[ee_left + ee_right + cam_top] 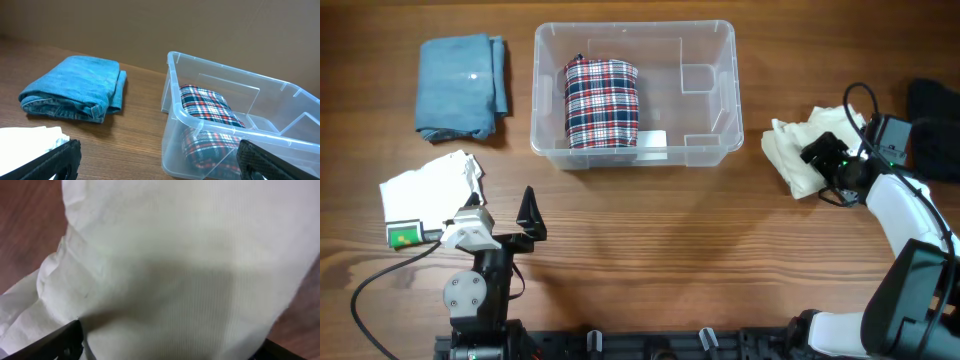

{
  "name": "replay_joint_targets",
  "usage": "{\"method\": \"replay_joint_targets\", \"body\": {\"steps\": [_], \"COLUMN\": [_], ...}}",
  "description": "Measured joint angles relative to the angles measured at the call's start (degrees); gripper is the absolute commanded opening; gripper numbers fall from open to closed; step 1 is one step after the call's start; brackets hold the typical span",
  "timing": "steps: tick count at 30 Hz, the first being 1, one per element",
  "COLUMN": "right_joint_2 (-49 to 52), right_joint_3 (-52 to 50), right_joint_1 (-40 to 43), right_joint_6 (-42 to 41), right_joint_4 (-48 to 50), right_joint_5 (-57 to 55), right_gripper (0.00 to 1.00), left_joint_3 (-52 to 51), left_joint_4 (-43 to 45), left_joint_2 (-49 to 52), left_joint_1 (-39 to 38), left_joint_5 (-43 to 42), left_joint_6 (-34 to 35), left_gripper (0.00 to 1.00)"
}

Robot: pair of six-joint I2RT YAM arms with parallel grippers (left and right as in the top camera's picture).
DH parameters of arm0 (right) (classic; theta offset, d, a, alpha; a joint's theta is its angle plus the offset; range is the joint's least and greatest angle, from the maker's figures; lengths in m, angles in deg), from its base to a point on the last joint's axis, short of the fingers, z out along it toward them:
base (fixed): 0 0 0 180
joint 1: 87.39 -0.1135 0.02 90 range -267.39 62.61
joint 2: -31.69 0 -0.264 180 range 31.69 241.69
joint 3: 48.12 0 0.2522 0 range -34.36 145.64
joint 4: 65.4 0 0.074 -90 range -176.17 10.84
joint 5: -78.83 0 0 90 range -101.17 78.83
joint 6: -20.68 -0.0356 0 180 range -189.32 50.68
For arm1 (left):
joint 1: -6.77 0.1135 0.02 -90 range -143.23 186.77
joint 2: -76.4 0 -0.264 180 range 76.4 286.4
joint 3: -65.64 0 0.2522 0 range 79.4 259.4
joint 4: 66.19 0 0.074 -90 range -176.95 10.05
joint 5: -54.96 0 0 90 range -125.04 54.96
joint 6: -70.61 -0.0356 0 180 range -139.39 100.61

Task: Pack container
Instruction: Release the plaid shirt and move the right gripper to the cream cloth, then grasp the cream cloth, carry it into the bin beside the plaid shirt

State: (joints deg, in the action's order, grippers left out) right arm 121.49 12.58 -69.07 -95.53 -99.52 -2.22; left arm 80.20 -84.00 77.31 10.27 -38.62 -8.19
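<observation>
Beside blue cloth (460,87), clear rectangular container (650,28)

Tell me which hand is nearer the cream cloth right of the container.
Right. The right hand is over the cream cloth's right edge, open around it; the left hand sits far across the table, beside the white cloth.

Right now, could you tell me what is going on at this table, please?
Two robot arms are packing folded cloths into the clear container. A plaid cloth already lies inside it. The right gripper is down over a cream cloth to the container's right, its fingers apart and not yet closed. The left gripper hangs open near a white cloth, holding nothing. A blue folded cloth lies on the table to the container's left.
</observation>
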Motion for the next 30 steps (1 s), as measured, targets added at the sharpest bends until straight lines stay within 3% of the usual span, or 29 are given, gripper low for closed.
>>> {"method": "replay_joint_targets", "body": {"steps": [4, 18, 21, 24, 28, 29, 30], "right_joint_2": [0.15, 0.48, 2.23, 4.63, 6.95, 7.08, 7.26], "right_joint_3": [-0.11, -0.11, -0.11, -0.02, 0.57, 0.68, 0.85], "right_joint_1": [-0.02, 2.86, 3.10, 3.10, 3.28, 3.28, 3.32], "right_joint_6": [4.52, -8.31, -8.94, -9.66, -10.16, -10.01, -9.81], "right_joint_4": [2.80, 5.95, 6.56, 9.31, 11.69, 11.93, 12.37], "right_joint_5": [-0.57, -6.45, -6.43, -5.18, -3.91, -3.78, -3.54], "right_gripper": [0.91, 0.90, 0.71, 0.65, 0.44, 0.37, 0.23], "left_joint_3": [0.00, 0.00, 0.00, 0.00, 0.00, 0.00, 0.00], "left_joint_4": [0.00, 0.00, -0.02, 0.00, 0.00, 0.00, 0.00], "left_joint_2": [0.00, 0.00, 0.00, 0.00, 0.00, 0.00, 0.00], "left_joint_1": [0.00, 0.00, 0.00, 0.00, 0.00, 0.00, 0.00], "left_joint_5": [0.00, 0.00, 0.00, 0.00, 0.00, 0.00, 0.00], "left_joint_6": [0.00, 0.02, 0.00, 0.02, 0.00, 0.00, 0.02], "left_gripper": [1.00, 1.00, 1.00, 1.00, 1.00, 1.00, 1.00]}}
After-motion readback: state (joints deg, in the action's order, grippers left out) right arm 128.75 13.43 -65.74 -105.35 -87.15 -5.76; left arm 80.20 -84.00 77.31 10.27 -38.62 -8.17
